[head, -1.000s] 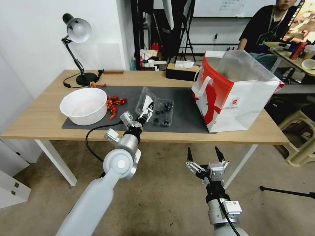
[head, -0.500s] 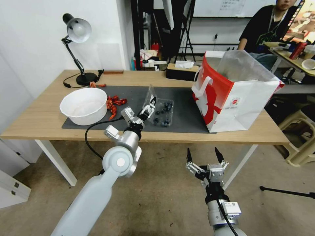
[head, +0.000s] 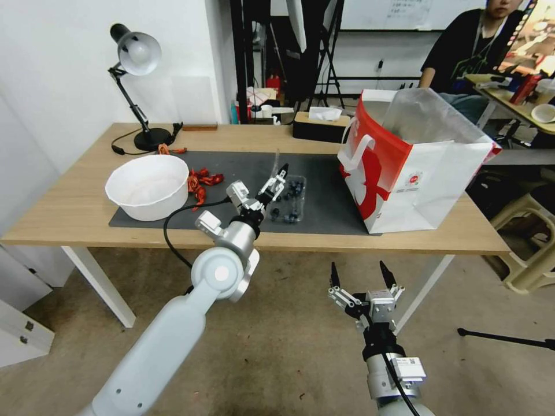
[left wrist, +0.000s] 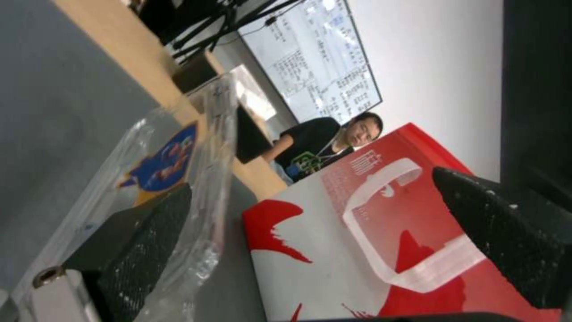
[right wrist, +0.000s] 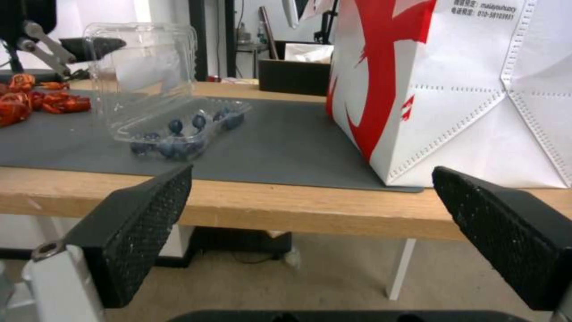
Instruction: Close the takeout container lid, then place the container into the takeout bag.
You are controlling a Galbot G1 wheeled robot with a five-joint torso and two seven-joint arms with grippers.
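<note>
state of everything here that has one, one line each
takeout container: open, berries inside, on the mat
lid: raised near upright, not shut
takeout bag: upright, mouth open
left gripper: open, one finger against the lid
right gripper: open, empty, in front of the table edge

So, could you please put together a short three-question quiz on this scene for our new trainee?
1. True or false: the lid is already shut flat over the berries.
2. Which gripper is at the takeout container?
A. the left gripper
B. the right gripper
C. both
3. Fill in: the takeout bag stands on the table to the container's ____ side.

Key
1. False: the lid stands raised, about upright, above the berry half.
2. A: one left finger rests against the lid; the right gripper is held open in front of the table edge.
3. Right.
</note>
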